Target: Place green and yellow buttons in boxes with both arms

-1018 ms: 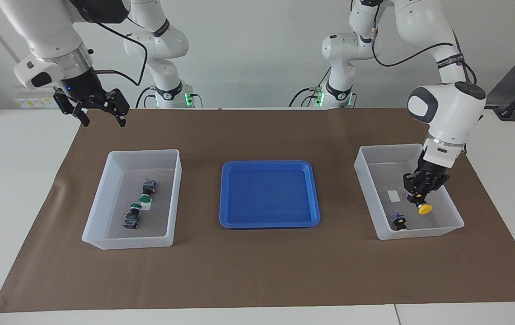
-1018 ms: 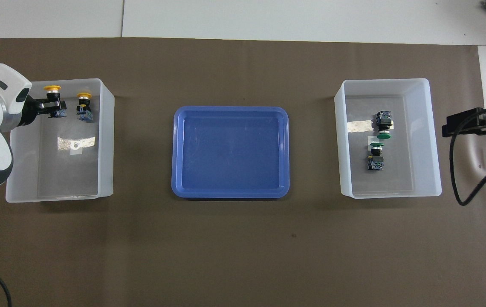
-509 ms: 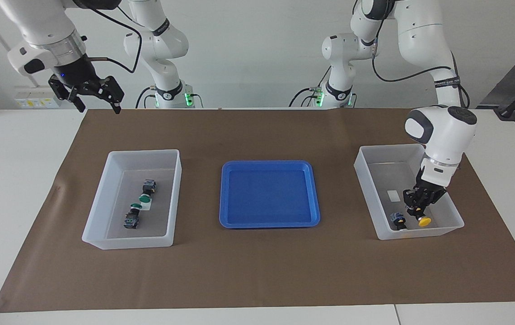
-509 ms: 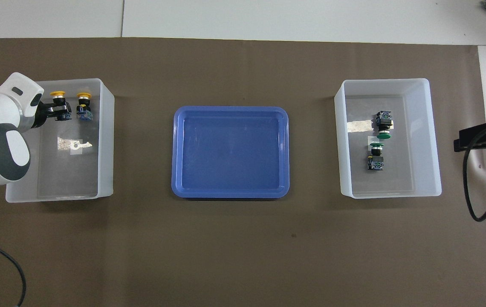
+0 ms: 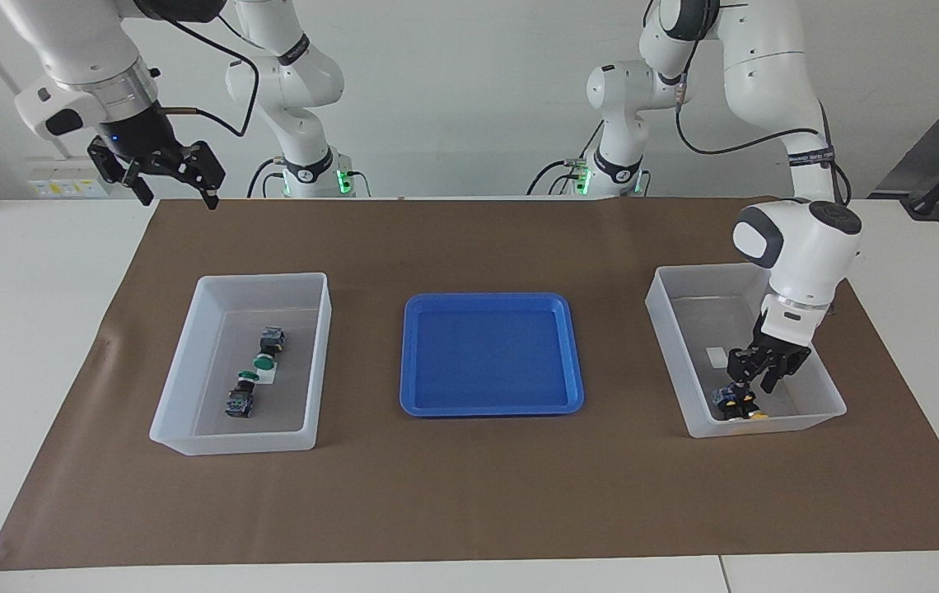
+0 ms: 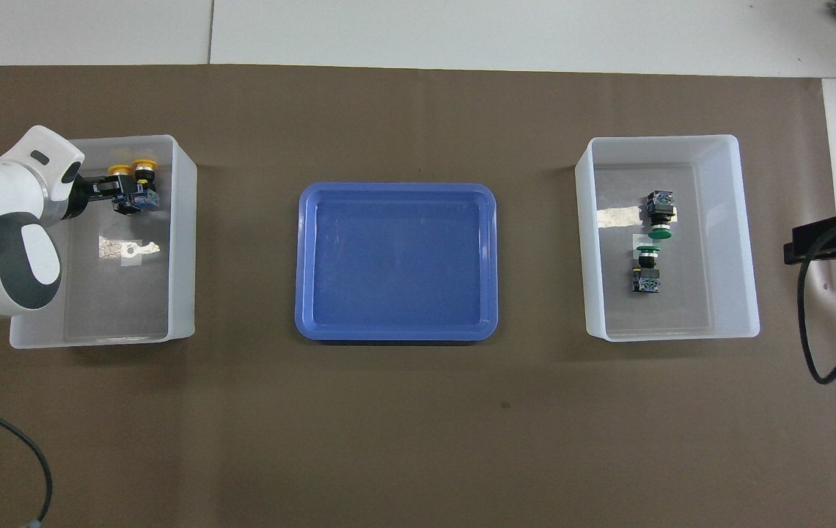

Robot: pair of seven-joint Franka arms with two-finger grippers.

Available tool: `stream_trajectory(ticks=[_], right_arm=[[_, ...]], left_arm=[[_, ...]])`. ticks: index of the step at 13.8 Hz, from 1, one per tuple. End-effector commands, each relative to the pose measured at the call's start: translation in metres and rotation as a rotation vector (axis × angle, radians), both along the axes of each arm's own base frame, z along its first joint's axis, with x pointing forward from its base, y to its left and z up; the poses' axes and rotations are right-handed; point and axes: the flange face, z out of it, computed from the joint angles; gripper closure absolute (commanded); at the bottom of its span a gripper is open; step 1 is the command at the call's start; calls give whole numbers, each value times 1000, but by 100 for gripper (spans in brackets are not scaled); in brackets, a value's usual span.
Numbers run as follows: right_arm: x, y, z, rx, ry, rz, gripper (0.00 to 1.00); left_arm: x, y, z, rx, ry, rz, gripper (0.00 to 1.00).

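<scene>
Two yellow buttons (image 6: 119, 170) (image 6: 144, 164) lie side by side on the floor of the box (image 6: 125, 139) at the left arm's end, close to the wall farthest from the robots. My left gripper (image 5: 756, 375) is low inside this box (image 5: 696, 272), just above one yellow button (image 5: 756, 414), with its fingers apart and nothing held. Two green buttons (image 5: 265, 361) (image 5: 247, 376) lie cap to cap in the other box (image 5: 263, 280). My right gripper (image 5: 175, 198) hangs high and open over the mat's edge at the right arm's end, waiting.
A shallow blue tray (image 5: 490, 354) with nothing in it sits on the brown mat (image 5: 469, 494) between the two boxes. A small white label (image 6: 130, 249) lies on the floor of the box with the yellow buttons. White table surrounds the mat.
My left gripper came down with the yellow button, set it beside the other yellow one and opened. The right gripper rose a little, then held still.
</scene>
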Motion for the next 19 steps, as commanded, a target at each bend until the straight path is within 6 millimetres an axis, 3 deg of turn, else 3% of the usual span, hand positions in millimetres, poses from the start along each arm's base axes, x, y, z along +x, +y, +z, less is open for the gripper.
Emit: stream_trajectory(ticks=[1,6,9,11,14,16,19], right_arm=[[-8,-5,-2,-9,-8,-18,0],[-9,-2,-2,-12,-10,-14,0],[-8,-6,-2,-11,-11,-23,0],[-9,-4,-4,-2,-4,-29,0],[-8,1,-2,1,-8,-13,0],[-8,4,-2,1,-8,-9,0],[-8,3,-3,1,-5,-10,0]], left_arm=[[4,1,5,18,-13,-37,0],[-8,-2,55,6,-6,-48,0],[-28,-35,91,-12,67,-112,0],[-42,-68,116,3,97,-179,0],[-65,-87,152,52,155,-225,0],[-78,-87,185,58,191,-227,0],[-76,-76,240,95,245,-225,0]])
